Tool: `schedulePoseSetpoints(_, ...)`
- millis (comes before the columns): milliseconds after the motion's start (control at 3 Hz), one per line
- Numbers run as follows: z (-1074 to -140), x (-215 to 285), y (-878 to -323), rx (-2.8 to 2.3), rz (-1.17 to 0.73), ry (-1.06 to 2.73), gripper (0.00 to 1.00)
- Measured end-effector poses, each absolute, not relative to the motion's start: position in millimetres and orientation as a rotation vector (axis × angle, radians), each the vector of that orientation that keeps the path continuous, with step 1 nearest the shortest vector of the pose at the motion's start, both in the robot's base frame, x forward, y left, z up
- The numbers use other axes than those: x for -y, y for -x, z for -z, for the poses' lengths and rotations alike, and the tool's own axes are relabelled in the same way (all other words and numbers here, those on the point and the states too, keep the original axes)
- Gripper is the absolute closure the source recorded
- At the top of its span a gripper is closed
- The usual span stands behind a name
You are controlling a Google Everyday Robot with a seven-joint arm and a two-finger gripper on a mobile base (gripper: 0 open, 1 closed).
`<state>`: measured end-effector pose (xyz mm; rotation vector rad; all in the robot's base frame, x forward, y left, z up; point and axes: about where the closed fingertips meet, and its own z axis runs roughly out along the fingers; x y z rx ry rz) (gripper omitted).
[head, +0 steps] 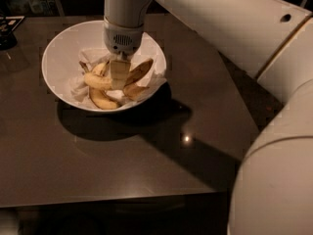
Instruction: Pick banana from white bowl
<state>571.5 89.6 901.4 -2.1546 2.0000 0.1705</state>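
Note:
The white bowl [58,48] stands on the dark table, lined with crumpled white paper and holding several bananas. The banana [97,81] lies across the middle of the bowl, yellow and gently curved, and its right part passes behind my gripper. My gripper [120,75] reaches straight down into the bowl from the white arm above and sits at the banana's right end. Shorter bananas lie beside it, one [103,101] at the front of the bowl and a browner one [140,70] to the right.
The dark table [122,165] runs to a front edge near the bottom of the view. My white arm and body [274,131] fill the right side. A dark object [7,31] sits at the far left edge of the table.

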Motion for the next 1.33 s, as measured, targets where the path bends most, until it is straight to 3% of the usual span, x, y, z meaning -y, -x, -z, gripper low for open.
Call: schedulePoseSetpoints(1333, -951, -61, -519, -1.825, -0.205, 2.011, 1.00)
